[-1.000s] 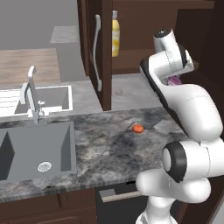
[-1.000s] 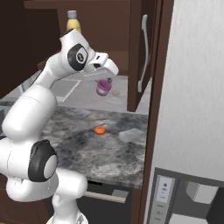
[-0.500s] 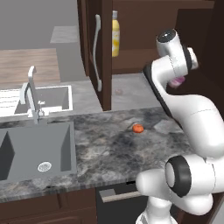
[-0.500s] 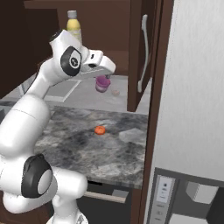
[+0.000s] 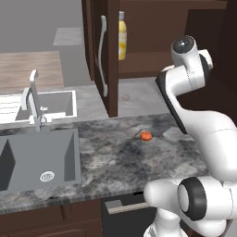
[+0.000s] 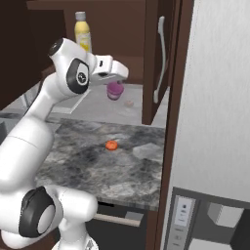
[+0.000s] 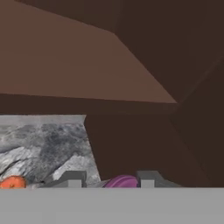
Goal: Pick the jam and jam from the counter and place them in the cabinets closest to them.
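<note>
My gripper point(image 6: 115, 87) is shut on the pinkish-purple jam point(image 6: 115, 91) and holds it in the air in front of the open cabinet's brown shelf point(image 6: 133, 62). Seen from the hand, the jam point(image 7: 121, 181) sits between my two fingertips point(image 7: 72, 178), with the cabinet's dark brown inside point(image 7: 87, 65) straight ahead. The cabinet door point(image 6: 152, 53) stands open to the right of the jar, its long silver handle point(image 6: 159, 58) facing me. From the left, the door point(image 5: 111, 55) stands left of my arm, and the arm hides the hand.
A yellow bottle point(image 6: 83, 31) stands on the cabinet shelf, left of the jar. An orange-red round fruit point(image 6: 112, 145) lies on the marbled counter point(image 5: 120, 152) below. A sink point(image 5: 39, 157) with a faucet point(image 5: 32, 99) is at the left. A tall panel point(image 6: 210, 97) stands at the right.
My arm has folded back toward its base and drawn the jam a little back from the cabinet shelf. The fruit and bottle stay put.
</note>
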